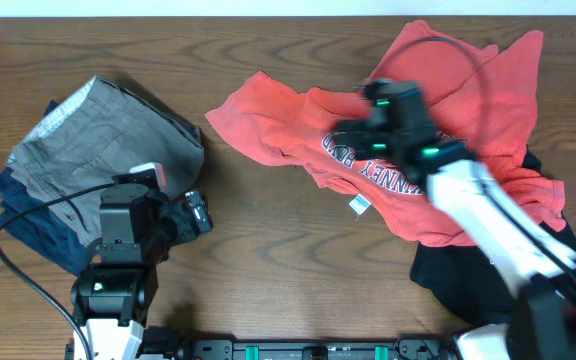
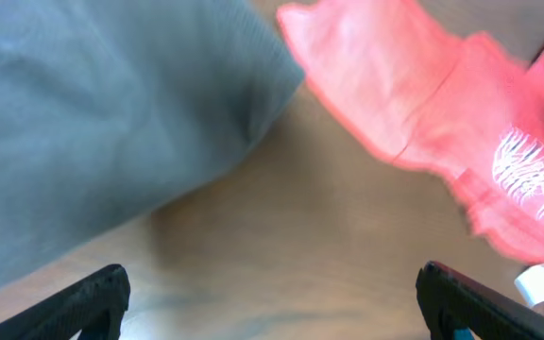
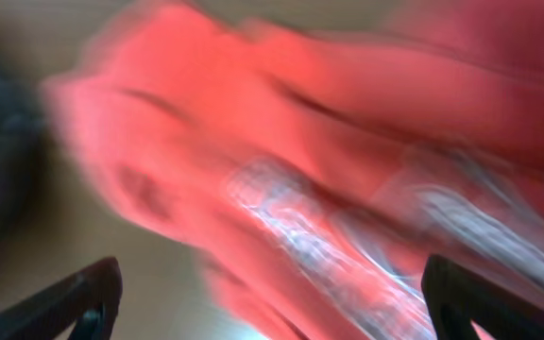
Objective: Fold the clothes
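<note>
A crumpled red T-shirt (image 1: 298, 120) with white lettering lies across the middle and right of the table, with a black garment (image 1: 458, 275) under its right side. It also shows in the left wrist view (image 2: 395, 85) and, blurred, in the right wrist view (image 3: 281, 142). My right gripper (image 1: 353, 135) is open and hovers over the shirt's lettering (image 3: 272, 302). My left gripper (image 1: 193, 215) is open and empty above bare wood (image 2: 272, 302), between the folded pile and the shirt.
A stack of folded clothes (image 1: 88, 160), grey on top and dark blue below, sits at the left; its grey top shows in the upper left of the left wrist view (image 2: 102, 113). A white label (image 1: 358, 205) pokes out from the shirt's hem. The table's back edge (image 1: 288, 8) runs along the top.
</note>
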